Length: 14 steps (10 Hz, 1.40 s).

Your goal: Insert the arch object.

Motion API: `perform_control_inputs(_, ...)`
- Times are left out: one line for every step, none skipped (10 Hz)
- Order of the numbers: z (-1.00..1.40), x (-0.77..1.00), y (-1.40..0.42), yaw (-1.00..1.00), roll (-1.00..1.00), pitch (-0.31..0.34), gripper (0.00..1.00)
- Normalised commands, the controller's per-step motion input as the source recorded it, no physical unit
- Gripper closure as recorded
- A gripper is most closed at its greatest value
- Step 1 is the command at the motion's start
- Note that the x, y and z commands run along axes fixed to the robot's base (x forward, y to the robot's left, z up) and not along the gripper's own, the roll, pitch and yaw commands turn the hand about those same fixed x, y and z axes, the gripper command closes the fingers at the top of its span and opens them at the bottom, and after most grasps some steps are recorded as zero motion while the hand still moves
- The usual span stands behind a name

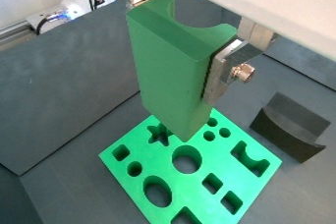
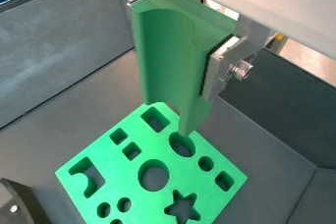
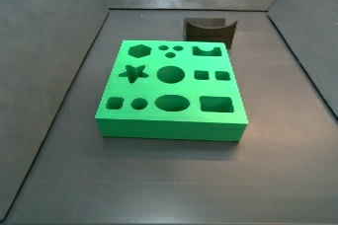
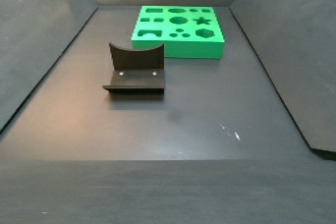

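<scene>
In both wrist views my gripper (image 1: 184, 76) is shut on the tall green arch piece (image 1: 168, 66), which hangs upright with its curved groove running down one side. One silver finger (image 1: 225, 71) presses its side; the other finger is hidden behind it. The same hold shows in a wrist view on the piece (image 2: 168, 61) and finger (image 2: 221, 73). The piece's lower end hovers over the green board (image 1: 262, 169), which has several shaped holes. The arch-shaped hole (image 3: 205, 50) is at a far corner of the board (image 3: 152, 88). The gripper does not show in either side view.
The dark fixture (image 3: 209, 29) stands on the floor just behind the board, also seen in a side view (image 4: 136, 71) and in a wrist view (image 1: 292, 125). Grey sloping walls enclose the floor on all sides.
</scene>
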Motion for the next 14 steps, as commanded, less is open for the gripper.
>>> perform_control_inputs(-1.00, 0.37, 0.34, 0.00, 0.00, 0.000, 1.00)
perform_control_inputs(-1.00, 0.48, 0.34, 0.01, 0.00, 0.041, 1.00)
perform_control_inputs(-1.00, 0.47, 0.36, 0.01, 0.02, 0.044, 1.00)
perform_control_inputs(-1.00, 0.42, 0.41, 0.00, 0.00, 0.040, 1.00)
perform_control_inputs(-1.00, 0.41, 0.41, 0.00, 0.00, 0.027, 1.00)
perform_control_inputs(-1.00, 0.35, 0.41, 0.00, 0.00, 0.000, 1.00)
perform_control_inputs(-1.00, 0.71, 0.43, 0.00, 0.00, 0.050, 1.00)
perform_control_inputs(-0.95, 0.77, 0.61, 0.00, 0.00, 0.143, 1.00)
perform_control_inputs(-0.48, 0.66, 0.51, 0.00, -0.04, 0.137, 1.00)
perform_control_inputs(-0.35, 0.46, 0.45, 0.00, -0.02, 0.099, 1.00)
perform_control_inputs(-0.42, 0.35, 0.40, -0.11, -0.09, 0.077, 1.00)
perform_control_inputs(-0.49, 0.34, 0.38, -0.10, -0.08, 0.060, 1.00)
perform_control_inputs(-0.40, 0.29, 0.37, -0.13, -0.08, 0.069, 1.00)
perform_control_inputs(-0.42, 0.39, 0.22, -0.19, 0.00, 0.094, 1.00)
